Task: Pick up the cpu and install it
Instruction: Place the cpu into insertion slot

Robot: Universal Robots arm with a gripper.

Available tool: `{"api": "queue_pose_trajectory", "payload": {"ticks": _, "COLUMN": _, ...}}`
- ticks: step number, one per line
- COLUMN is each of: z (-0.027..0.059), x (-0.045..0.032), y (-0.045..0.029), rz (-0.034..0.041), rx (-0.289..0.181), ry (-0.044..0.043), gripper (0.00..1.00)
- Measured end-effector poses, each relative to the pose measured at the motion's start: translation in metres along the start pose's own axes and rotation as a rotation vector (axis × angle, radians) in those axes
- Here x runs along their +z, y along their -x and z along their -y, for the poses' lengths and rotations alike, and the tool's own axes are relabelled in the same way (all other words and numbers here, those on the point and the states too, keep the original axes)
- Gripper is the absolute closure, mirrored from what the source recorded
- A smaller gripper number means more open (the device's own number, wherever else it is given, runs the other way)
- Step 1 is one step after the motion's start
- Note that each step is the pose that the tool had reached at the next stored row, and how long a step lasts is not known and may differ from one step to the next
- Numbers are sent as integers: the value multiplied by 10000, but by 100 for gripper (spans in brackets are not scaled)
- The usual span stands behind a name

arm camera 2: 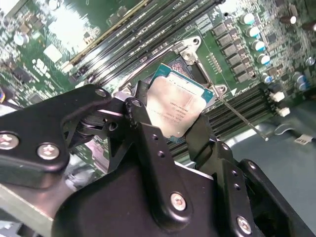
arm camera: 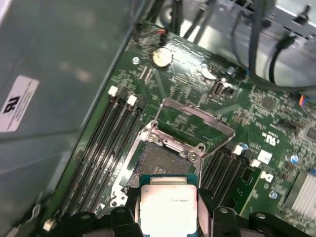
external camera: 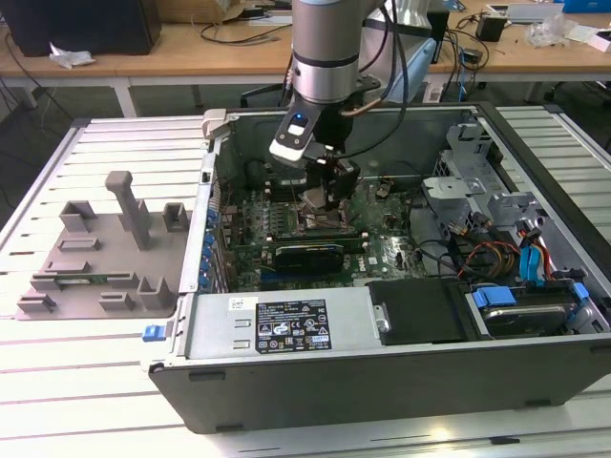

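Note:
The cpu (arm camera: 168, 208) is a small square chip with a silvery-white top and a thin dark rim. My gripper (arm camera: 168, 212) is shut on it, with a black finger on each of two opposite edges. In the second wrist view the cpu (arm camera 2: 180, 104) hangs tilted between the fingers (arm camera 2: 136, 112), just above the motherboard. The open socket (arm camera: 160, 160) lies right under and ahead of the chip, its metal load frame (arm camera: 195, 118) swung up. In the exterior view my gripper (external camera: 323, 198) is inside the open computer case (external camera: 382, 382), low over the socket (external camera: 320, 225).
Memory slots (arm camera: 106, 148) run on both sides of the socket. Cables and a drive cage (external camera: 496, 219) crowd the case towards the exterior view's right. A grey plastic tray (external camera: 105, 253) with upright posts sits on the table to the exterior view's left of the case.

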State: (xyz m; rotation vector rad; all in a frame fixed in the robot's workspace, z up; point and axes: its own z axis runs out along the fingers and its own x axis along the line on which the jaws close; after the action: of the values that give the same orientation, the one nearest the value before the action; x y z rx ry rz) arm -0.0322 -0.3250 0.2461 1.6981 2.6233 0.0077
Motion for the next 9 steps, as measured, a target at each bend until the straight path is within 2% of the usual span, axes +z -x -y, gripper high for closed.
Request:
{"api": "queue_pose_trajectory", "payload": {"ticks": 1, "z": 0, "x": 1, "y": 0, "rz": 3, "rx": 158, "ry": -2, "gripper": 45}}
{"api": "queue_pose_trajectory", "payload": {"ticks": 3, "z": 0, "x": 7, "y": 0, "rz": 10, "rx": 778, "ry": -8, "gripper": 45}}
{"api": "queue_pose_trajectory", "payload": {"ticks": 7, "z": 0, "x": 15, "y": 0, "rz": 20, "rx": 1519, "ry": -17, "gripper": 45}}
{"api": "queue_pose_trajectory", "payload": {"ticks": 9, "z": 0, "x": 24, "y": 0, "rz": 26, "rx": 2042, "ry": -22, "gripper": 45}}
